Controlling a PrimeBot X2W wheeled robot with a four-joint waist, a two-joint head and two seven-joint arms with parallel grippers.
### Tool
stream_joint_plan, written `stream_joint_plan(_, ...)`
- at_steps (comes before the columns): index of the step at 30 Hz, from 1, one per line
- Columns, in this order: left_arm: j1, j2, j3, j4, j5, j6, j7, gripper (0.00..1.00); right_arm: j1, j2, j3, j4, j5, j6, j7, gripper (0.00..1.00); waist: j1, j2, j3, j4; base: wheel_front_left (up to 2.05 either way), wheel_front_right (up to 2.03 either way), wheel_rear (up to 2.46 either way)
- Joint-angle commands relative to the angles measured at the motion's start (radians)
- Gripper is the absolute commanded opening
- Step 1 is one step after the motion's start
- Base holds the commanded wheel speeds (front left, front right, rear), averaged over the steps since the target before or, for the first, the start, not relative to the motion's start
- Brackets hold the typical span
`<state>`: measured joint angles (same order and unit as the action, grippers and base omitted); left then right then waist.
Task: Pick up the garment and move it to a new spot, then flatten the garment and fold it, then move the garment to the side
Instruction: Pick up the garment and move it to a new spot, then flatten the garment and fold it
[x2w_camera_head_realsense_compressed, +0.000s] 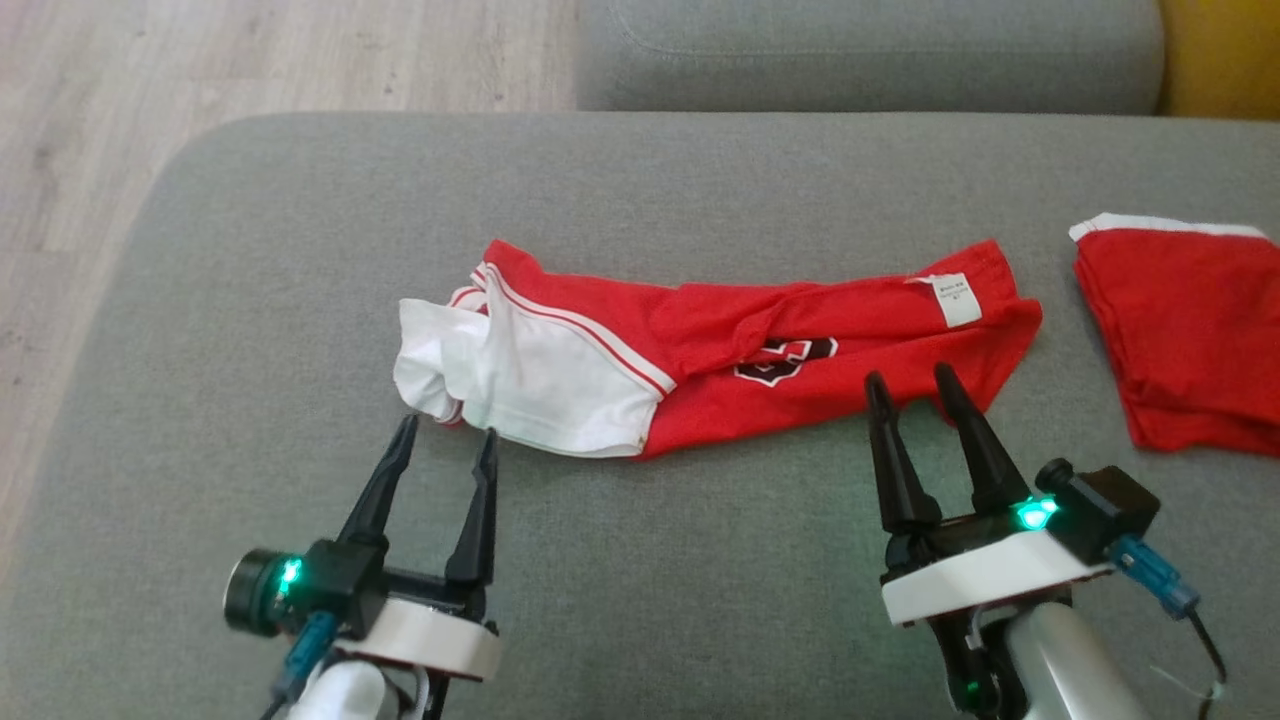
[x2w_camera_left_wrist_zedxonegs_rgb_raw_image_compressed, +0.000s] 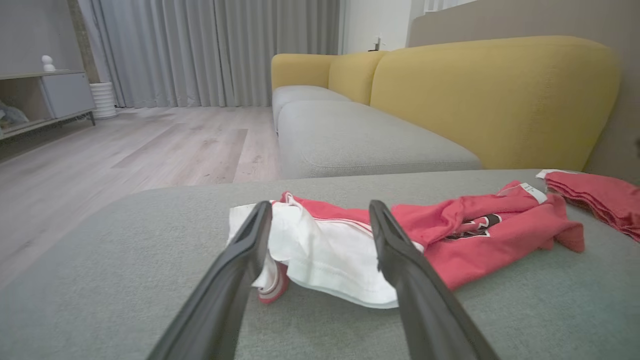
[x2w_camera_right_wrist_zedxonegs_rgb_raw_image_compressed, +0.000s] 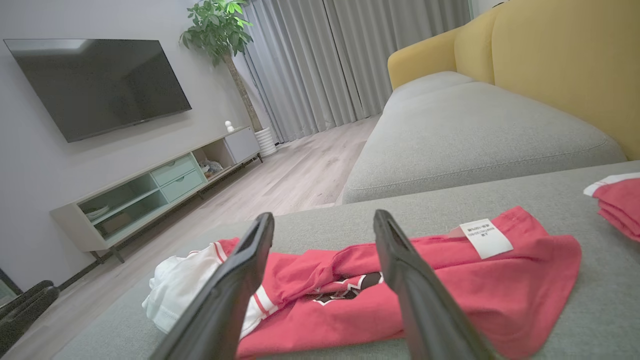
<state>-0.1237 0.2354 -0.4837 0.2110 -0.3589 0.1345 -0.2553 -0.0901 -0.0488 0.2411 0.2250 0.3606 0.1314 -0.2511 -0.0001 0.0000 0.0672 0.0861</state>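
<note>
You have the red-and-white shirt (x2w_camera_head_realsense_compressed: 700, 350) crumpled mid-frame on the grey cushion (x2w_camera_head_realsense_compressed: 700, 580), its long axis running left to right. Your left gripper (x2w_camera_head_realsense_compressed: 449, 428) sits just below its white end and your right gripper (x2w_camera_head_realsense_compressed: 910, 376) just below its red end (both spread wide, empty). A folded red garment (x2w_camera_head_realsense_compressed: 1180, 340) lies at the right edge, apart; nothing blocks you.
</note>
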Motion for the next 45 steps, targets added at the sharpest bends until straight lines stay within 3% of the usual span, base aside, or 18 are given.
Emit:
stream_joint_plan(1, -0.066, 0.005, 0.035, -0.024, 0.015, -0.011, -0.006, 1.0, -0.025, -0.001, 0.028, -0.027, -0.006, -0.001, -0.011, 1.0, 0.0001, 0.0, 0.011, -0.01, 0.0, 0.0, 0.0)
stream_joint_plan(13, -0.212, 0.003, 0.014, 0.204, 0.024, -0.036, 0.07, 1.0, -0.056, -0.001, 0.015, -0.037, -0.015, -0.001, -0.011, 1.0, 0.0001, 0.0, 0.102, -0.071, 0.0, 0.0, 0.0)
stream_joint_plan(22, -0.256, -0.013, 0.006, 0.303, 0.011, -0.057, 0.052, 1.0, -0.069, -0.001, 0.01, -0.039, -0.015, -0.001, -0.011, 1.0, 0.0001, 0.0, 0.122, -0.086, 0.0, 0.0, 0.0)
stream_joint_plan(23, -0.259, -0.015, 0.005, 0.309, 0.01, -0.06, 0.05, 0.49, -0.07, -0.001, 0.01, -0.04, -0.015, -0.001, -0.011, 1.0, 0.0001, 0.0, 0.123, -0.087, 0.0, 0.0, 0.0)
stream_joint_plan(25, -0.265, -0.019, 0.003, 0.321, 0.006, -0.063, 0.047, 0.0, -0.071, -0.001, 0.009, -0.04, -0.014, -0.001, -0.011, 1.0, 0.0001, 0.0, 0.124, -0.087, 0.0, 0.0, 0.0)
stream_joint_plan(35, -0.279, -0.027, 0.004, 0.275, 0.006, -0.074, 0.008, 0.0, -0.069, -0.001, 0.01, -0.029, -0.013, -0.001, -0.011, 1.0, 0.0001, 0.0, 0.093, -0.085, 0.0, 0.0, 0.0)
stream_joint_plan(38, -0.285, -0.022, -0.016, 0.201, 0.016, -0.111, 0.002, 0.0, -0.069, -0.001, 0.013, -0.025, -0.008, -0.001, -0.011, 1.0, 0.0001, 0.0, 0.076, -0.09, 0.0, 0.0, 0.0)
stream_joint_plan(45, -0.397, 0.002, 0.006, 0.058, -0.005, -0.146, 0.054, 0.0, -0.074, -0.001, 0.03, -0.029, 0.011, -0.001, -0.011, 1.0, 0.0001, 0.0, 0.068, -0.133, 0.0, 0.0, 0.0)
